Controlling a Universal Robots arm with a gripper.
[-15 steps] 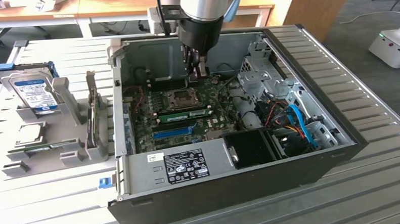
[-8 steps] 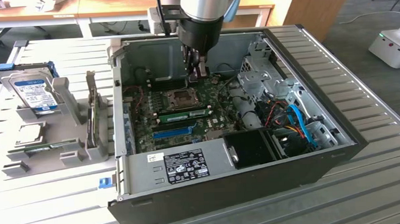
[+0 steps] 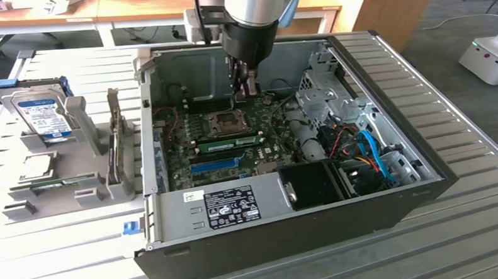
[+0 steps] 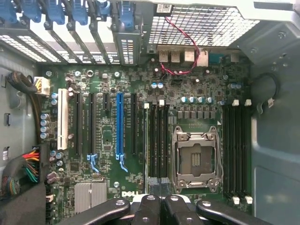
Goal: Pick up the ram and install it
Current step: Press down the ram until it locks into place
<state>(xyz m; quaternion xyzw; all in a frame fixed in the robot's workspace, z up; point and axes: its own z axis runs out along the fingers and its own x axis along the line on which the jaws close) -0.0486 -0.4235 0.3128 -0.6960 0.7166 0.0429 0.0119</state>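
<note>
Pincer (image 3: 247, 89) position: inside the open computer case (image 3: 401, 170), above the motherboard (image 3: 232, 146), near the processor socket (image 3: 229, 121). Its two fingers are pressed together with no visible gap, and nothing is held between them. In the wrist view the pincer (image 4: 160, 190) appears as dark fingertips closed against each other, directly over the memory slots (image 4: 157, 140) beside the socket.

View differences: the exterior view shows the whole case, the arm (image 3: 252, 19) descending into it, and a grey fixture (image 3: 65, 166) beside the case toward the exterior view's left. That fixture carries a silver hard drive with a blue label (image 3: 42, 117) standing upright. The wrist view gives close board detail: the processor socket (image 4: 196, 157) with its metal frame, a blue expansion slot (image 4: 119, 124), a white slot (image 4: 62, 119), and a second bank of black memory slots (image 4: 236, 150) on the far side of the socket.

Ram (image 3: 231, 142): a green stick seated on the motherboard, just below the socket as the exterior view shows it. Its long axis runs across the board from the exterior view's left to its right, roughly parallel to a blue slot strip (image 3: 214, 164) nearby. The pincer is apart from it.

Surface and room: the case lies on a slatted grey metal table (image 3: 471, 218). Wooden desks (image 3: 100, 13) stand behind, and a white machine (image 3: 489, 53) sits on the carpet at the exterior view's right.
</note>
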